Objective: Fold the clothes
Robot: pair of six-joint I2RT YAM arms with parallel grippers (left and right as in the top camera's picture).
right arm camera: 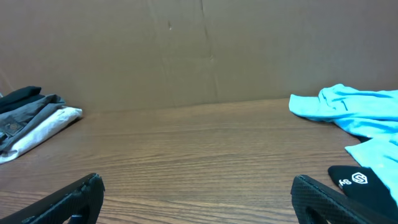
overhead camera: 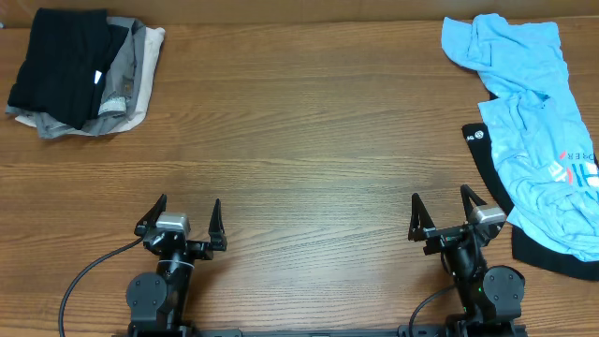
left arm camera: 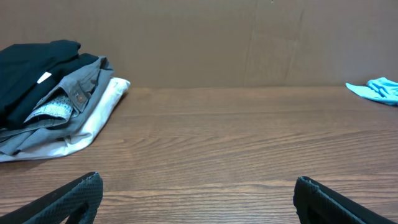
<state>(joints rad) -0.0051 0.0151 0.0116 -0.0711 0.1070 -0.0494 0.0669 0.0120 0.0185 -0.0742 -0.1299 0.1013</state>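
Grippers, two, at the near edge of the wooden table (overhead camera: 309, 140).

Left gripper (overhead camera: 190, 202): fingers spread wide, nothing between them, bare wood ahead of it.

Right gripper (overhead camera: 440, 194): fingers likewise spread wide and holding nothing.

Black garment (overhead camera: 484, 150): lies flat on the table just to the right of the right gripper and slightly ahead of it, not touching the fingers. A small white round logo (right arm camera: 359, 179) shows on its far left corner. Most of it is covered; one black edge shows again at the near right, beside the arm's base.

Light blue T-shirt (overhead camera: 529, 112): crumpled and unfolded, draped over the black garment, running from right of the right gripper forward to the far right corner. Red and white lettering shows near its right edge, partly cut off.

Stack of folded clothes (overhead camera: 80, 75): well ahead and to the left of the left gripper, at the far left corner. Black piece on top, grey beneath, cream at the bottom.

Brown board (right arm camera: 199, 50): upright behind the table's far edge.
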